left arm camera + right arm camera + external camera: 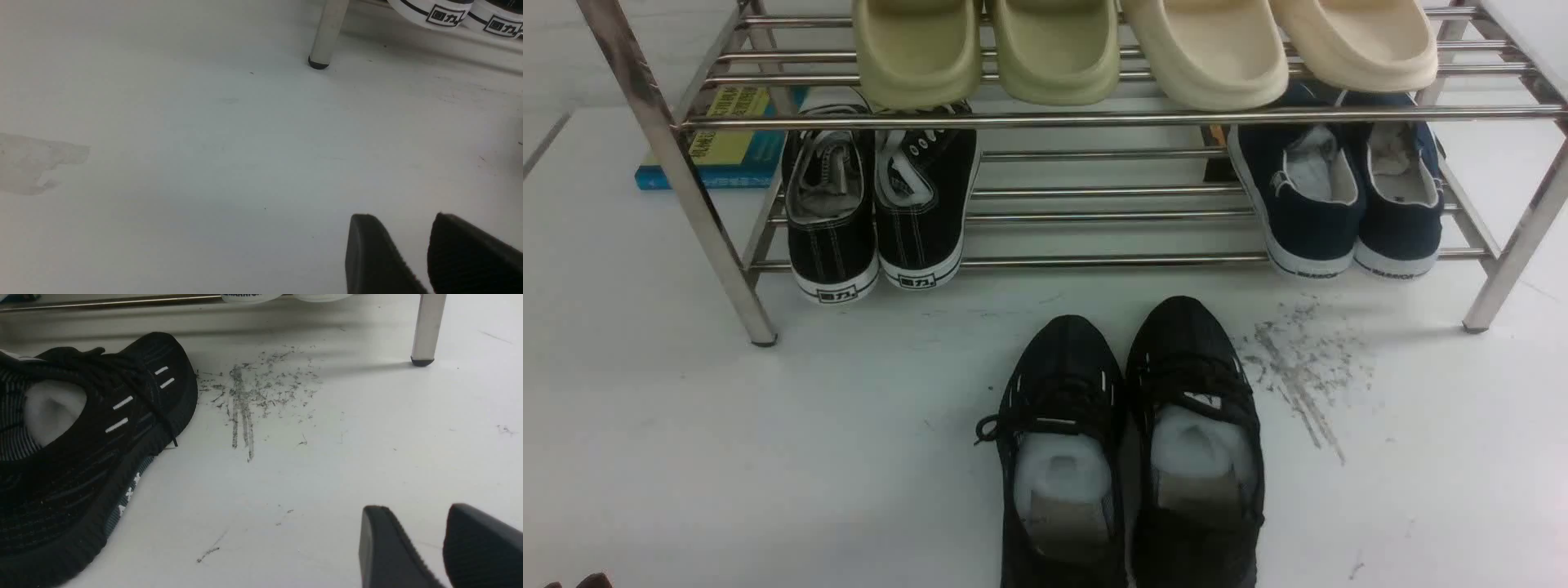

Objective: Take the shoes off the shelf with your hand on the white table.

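Observation:
The navy-blue shoes point(1339, 196) stand side by side at the right end of the lower tier of the chrome shelf point(1094, 118), heels toward me. In the right wrist view only their white heel edges point(249, 297) show, left of a shelf leg point(427, 330). My right gripper point(416, 510) hovers low over the white table point(327, 477), open with nothing between its fingers, well short of the shelf. My left gripper point(402, 218) is also open and empty over bare table point(204, 163), near the shelf's left leg point(327, 36). Only my left gripper's fingertips show in the front view.
A pair of black mesh sneakers point(1131, 441) stands on the table before the shelf, next to grey scuff marks point(1298, 367). Black lace-up sneakers point(878, 204) sit at the lower tier's left end. Green slippers point(988, 49) and cream slippers point(1282, 45) fill the upper tier. A book point(727, 139) lies behind.

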